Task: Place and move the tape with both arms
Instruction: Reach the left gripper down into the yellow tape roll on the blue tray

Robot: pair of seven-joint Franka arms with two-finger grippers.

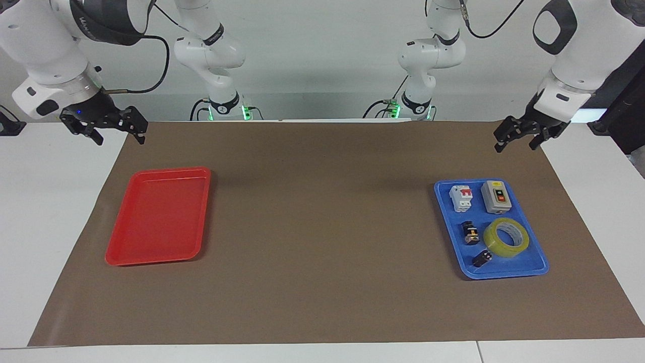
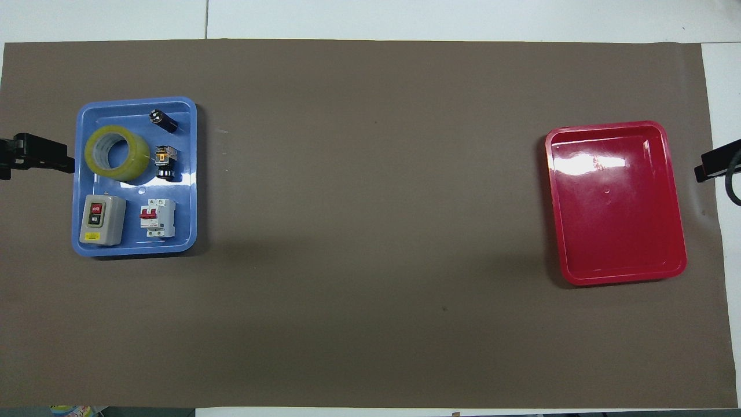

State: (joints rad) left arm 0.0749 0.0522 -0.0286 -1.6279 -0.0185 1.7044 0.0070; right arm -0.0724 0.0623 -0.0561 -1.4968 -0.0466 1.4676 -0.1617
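Observation:
The yellow translucent tape (image 1: 506,238) lies flat in the blue tray (image 1: 535,271), at the tray's end farther from the robots; it also shows in the overhead view (image 2: 117,153). My left gripper (image 1: 517,141) hangs open and empty in the air over the brown mat's corner at the left arm's end, apart from the tray. In the overhead view the left gripper (image 2: 40,157) shows just beside the tray's edge (image 2: 134,248), level with the tape. My right gripper (image 1: 117,135) hangs open and empty over the mat's edge at the right arm's end, and shows in the overhead view (image 2: 716,164).
The blue tray also holds a grey push-button switch box (image 1: 496,196), a white circuit breaker with red levers (image 1: 461,197) and two small black parts (image 1: 471,234). An empty red tray (image 1: 156,217) lies at the right arm's end. A brown mat (image 1: 322,227) covers the table.

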